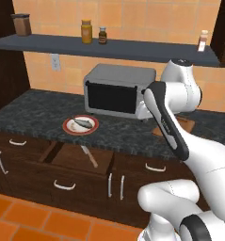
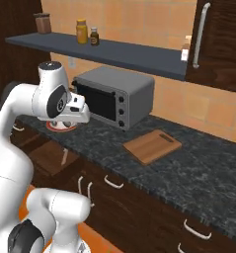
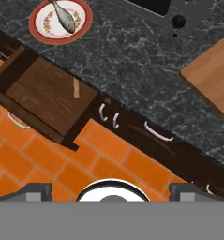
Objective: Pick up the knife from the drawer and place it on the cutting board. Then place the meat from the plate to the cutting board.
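tan-handled knife [image 1: 90, 156] lies flat in the open drawer [image 1: 69, 160].

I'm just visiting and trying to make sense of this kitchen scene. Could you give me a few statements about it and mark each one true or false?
1. The drawer is pulled open. True.
2. The knife already lies on the cutting board. False: it lies inside the open drawer, and the board is bare.
3. The meat rests on the plate. True.
4. The plate sits on the shelf above the counter. False: it sits on the dark counter, just behind the drawer.
5. The cutting board lies on the counter to the right of the toaster oven. True.
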